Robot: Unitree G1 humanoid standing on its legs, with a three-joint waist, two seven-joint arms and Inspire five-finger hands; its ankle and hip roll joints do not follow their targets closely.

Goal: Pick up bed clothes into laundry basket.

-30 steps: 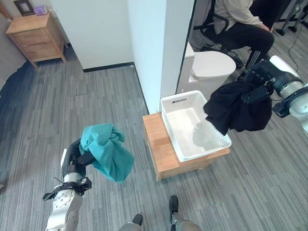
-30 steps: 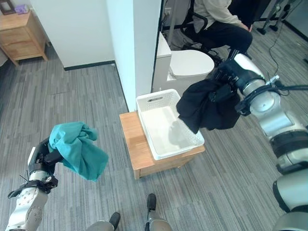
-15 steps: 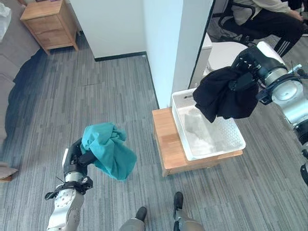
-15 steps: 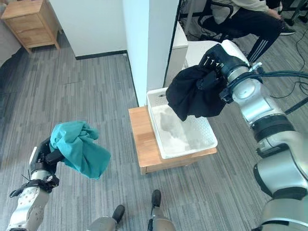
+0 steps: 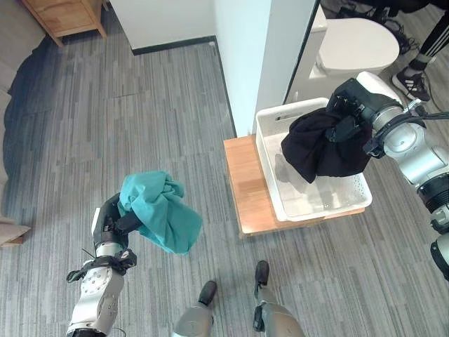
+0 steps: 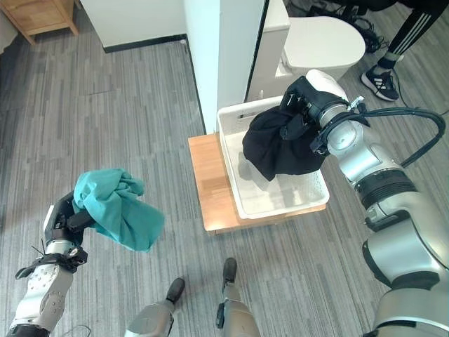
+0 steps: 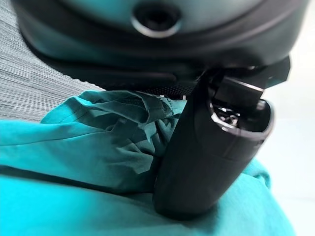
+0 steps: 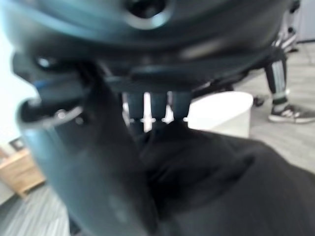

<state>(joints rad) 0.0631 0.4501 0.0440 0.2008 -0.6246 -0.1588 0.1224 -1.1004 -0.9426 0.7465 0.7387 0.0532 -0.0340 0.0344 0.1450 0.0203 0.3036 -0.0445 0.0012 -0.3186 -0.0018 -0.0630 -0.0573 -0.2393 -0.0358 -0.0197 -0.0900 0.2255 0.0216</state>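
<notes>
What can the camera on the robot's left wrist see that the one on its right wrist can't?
The left wrist view shows the left hand curled round a teal cloth, with grey floor beyond. The right wrist view shows the right hand gripping a black cloth, with a person's striped leg and shoe in the background. Both look from very close along a dark hand that is holding a bunched piece of cloth.
</notes>
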